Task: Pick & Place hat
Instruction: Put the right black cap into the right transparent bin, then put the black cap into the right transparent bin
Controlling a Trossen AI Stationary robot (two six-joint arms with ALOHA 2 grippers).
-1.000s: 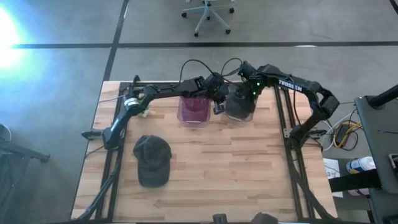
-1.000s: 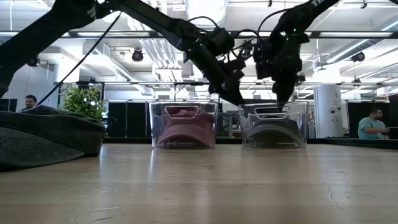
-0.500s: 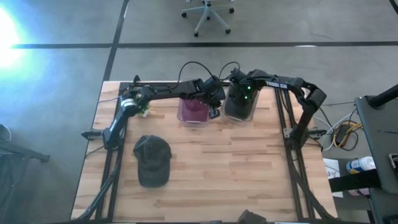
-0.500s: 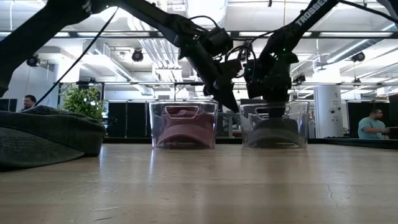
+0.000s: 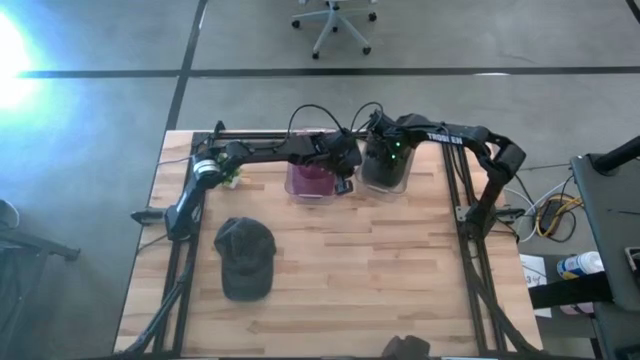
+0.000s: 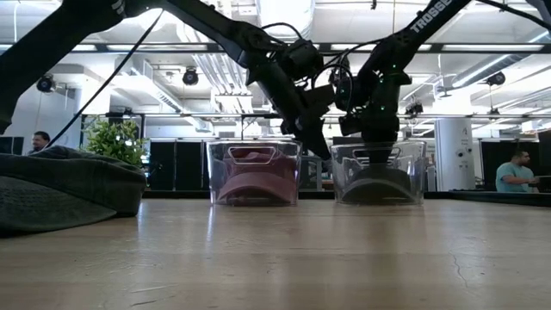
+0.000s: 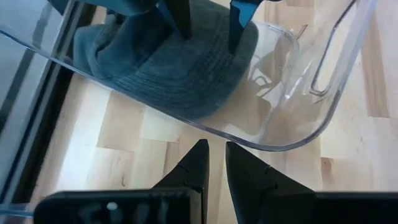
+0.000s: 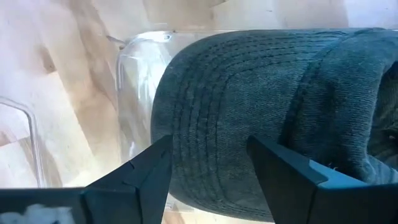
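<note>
While my right pincer [image 8: 208, 163], fingers spread and empty, hangs over the grey hat [image 8: 261, 106] inside the clear bin [image 5: 385, 172], my left pincer [image 7: 214, 165], nearly closed on nothing, crowds just beside that bin & could bump it, w/ a clash likely.

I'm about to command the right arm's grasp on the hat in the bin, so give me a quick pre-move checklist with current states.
1. Right gripper open above the grey hat: ok.
2. Fingers straddle the hat's brim: ok.
3. Hat sits inside the clear bin: ok.
4. Left gripper clear of that bin: it hangs just outside the bin's wall, nearly shut, close to the right arm: not ok.
5. Spare dark cap on the table, away from both arms: ok.
6. Finger depth enough to pinch fabric: cannot tell.
</note>
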